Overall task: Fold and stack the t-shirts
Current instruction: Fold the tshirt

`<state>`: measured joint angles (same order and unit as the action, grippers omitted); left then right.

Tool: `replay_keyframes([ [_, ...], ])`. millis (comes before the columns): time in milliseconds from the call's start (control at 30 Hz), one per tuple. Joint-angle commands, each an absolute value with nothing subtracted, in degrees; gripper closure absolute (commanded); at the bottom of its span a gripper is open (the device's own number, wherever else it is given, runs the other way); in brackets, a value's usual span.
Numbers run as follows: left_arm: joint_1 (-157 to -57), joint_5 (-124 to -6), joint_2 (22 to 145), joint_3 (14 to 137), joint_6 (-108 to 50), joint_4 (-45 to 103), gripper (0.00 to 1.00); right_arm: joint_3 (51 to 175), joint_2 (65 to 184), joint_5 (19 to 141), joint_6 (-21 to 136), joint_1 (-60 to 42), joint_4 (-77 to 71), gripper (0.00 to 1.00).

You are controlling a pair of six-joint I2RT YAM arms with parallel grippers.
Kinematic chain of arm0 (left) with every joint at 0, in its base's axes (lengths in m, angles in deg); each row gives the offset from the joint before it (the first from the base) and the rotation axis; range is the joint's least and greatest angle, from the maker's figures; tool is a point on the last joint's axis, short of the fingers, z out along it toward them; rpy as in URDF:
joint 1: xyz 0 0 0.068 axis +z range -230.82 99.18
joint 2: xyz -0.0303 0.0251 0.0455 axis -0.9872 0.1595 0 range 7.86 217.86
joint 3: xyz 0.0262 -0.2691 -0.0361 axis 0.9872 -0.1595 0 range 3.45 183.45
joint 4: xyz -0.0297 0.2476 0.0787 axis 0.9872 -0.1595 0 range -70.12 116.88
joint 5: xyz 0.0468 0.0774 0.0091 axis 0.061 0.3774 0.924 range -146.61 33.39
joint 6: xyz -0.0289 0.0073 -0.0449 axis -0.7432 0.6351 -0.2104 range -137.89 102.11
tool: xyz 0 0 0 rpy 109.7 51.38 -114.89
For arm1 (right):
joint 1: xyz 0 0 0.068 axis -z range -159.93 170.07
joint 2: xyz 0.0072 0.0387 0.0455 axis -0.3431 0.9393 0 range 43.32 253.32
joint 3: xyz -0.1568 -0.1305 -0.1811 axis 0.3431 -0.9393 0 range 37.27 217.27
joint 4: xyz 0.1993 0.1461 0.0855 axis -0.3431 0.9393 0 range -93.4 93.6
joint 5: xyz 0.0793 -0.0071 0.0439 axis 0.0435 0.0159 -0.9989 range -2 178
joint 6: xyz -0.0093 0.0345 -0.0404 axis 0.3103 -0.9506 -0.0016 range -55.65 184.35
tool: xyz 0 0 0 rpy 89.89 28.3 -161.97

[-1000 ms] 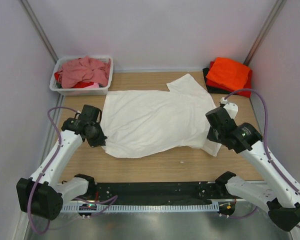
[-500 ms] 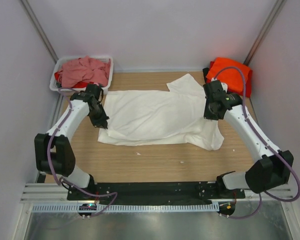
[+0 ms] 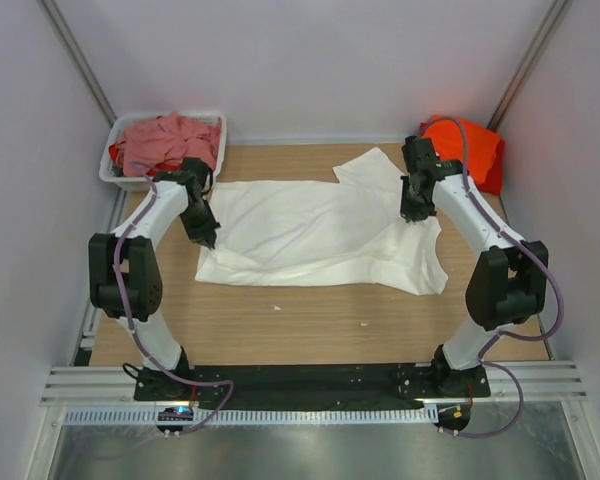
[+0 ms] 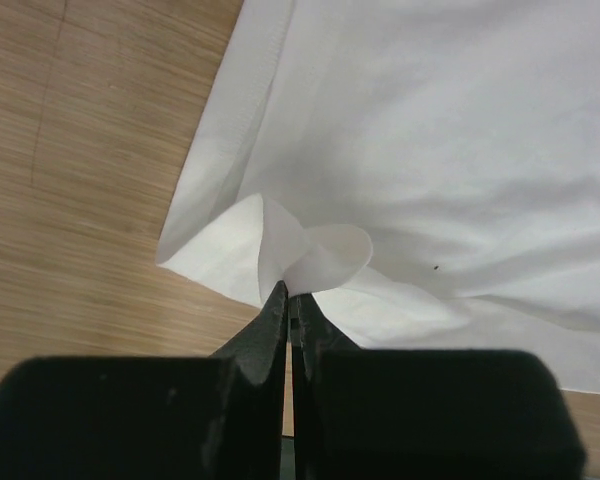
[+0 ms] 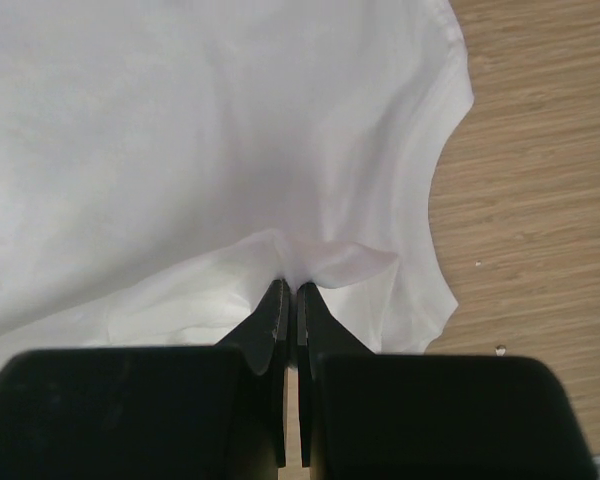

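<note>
L gripper (image 4: 288, 292), R gripper (image 5: 288, 288) each pinch white t-shirt (image 3: 310, 225) edge, 9 & 3 o'clock. Judged: advance both level, equal tension, avoid skew.

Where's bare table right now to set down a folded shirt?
Biggest bare patch: table wood between the white t-shirt's near hem and the arm bases. Smaller one at the far edge, between the tub and the shirt's sleeve. Crowded: both sides, where left fingers and right fingers pinch the shirt, and the far right corner under the orange t-shirt.
</note>
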<state>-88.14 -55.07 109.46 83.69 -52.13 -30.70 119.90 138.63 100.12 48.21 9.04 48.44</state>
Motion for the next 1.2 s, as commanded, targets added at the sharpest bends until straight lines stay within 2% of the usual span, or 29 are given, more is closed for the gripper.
replay_keyframes([
  [0,-87.33,-51.26,110.33,86.94,-52.34,-32.09,1.0,124.1,140.78,102.5,50.2,9.43,46.79,0.99],
  [233,-85.31,-52.31,115.25,88.43,-54.02,-32.44,1.0,129.72,149.83,105.76,52.48,9.96,46.79,0.99],
  [500,-83.73,-52.04,119.39,89.05,-55.42,-31.92,1.0,136.84,158.89,105.67,55.65,10.05,43.29,0.86],
  [633,-83.37,-51.25,118.43,89.05,-55.86,-32.0,1.0,138.07,158.02,109.0,57.32,10.14,39.5,0.74],
  [667,-83.11,-50.73,117.2,88.97,-56.12,-32.09,1.0,137.82,157.32,110.66,57.58,10.14,38.89,0.61],
  [700,-83.02,-50.29,116.5,88.62,-56.21,-32.0,0.94,137.29,156.18,111.38,57.67,10.14,37.23,0.49],
  [733,-82.94,-49.68,115.71,88.18,-56.3,-32.0,0.81,135.46,153.91,111.9,57.41,10.14,36.25,0.32],
  [800,-82.58,-48.35,112.02,86.95,-56.74,-31.57,0.61,130.82,150.3,113.57,55.75,10.14,33.45,0.18],
  [833,-82.58,-48.18,110.35,84.94,-56.83,-31.13,0.43,129.39,146.63,114.19,54.96,10.14,33.08,0.12],
  [867,-82.58,-48.0,107.38,82.4,-57.18,-30.34,0.29,125.98,144.76,115.33,52.43,10.22,32.99,0.08],
  [900,-82.58,-48.0,105.43,82.37,-57.27,-29.9,0.29,124.29,142.83,115.51,50.66,10.57,33.34,0.08],
  [933,-82.58,-47.83,103.76,79.76,-57.44,-28.85,0.22,122.36,140.55,114.99,48.73,11.1,33.95,0.05],
  [967,-82.58,-47.74,102.18,78.26,-57.79,-28.58,0.2,120.08,135.83,113.68,46.27,11.8,34.22,0.03],
  [1000,-82.58,-47.82,98.77,76.85,-58.06,-28.05,0.19,114.58,132.65,108.62,42.16,13.9,33.87,0.02],
  [1167,-82.67,-51.59,89.61,64.57,-60.34,-22.7,0.21,94.51,113.68,96.28,31.67,18.31,28.87,0.02],
])
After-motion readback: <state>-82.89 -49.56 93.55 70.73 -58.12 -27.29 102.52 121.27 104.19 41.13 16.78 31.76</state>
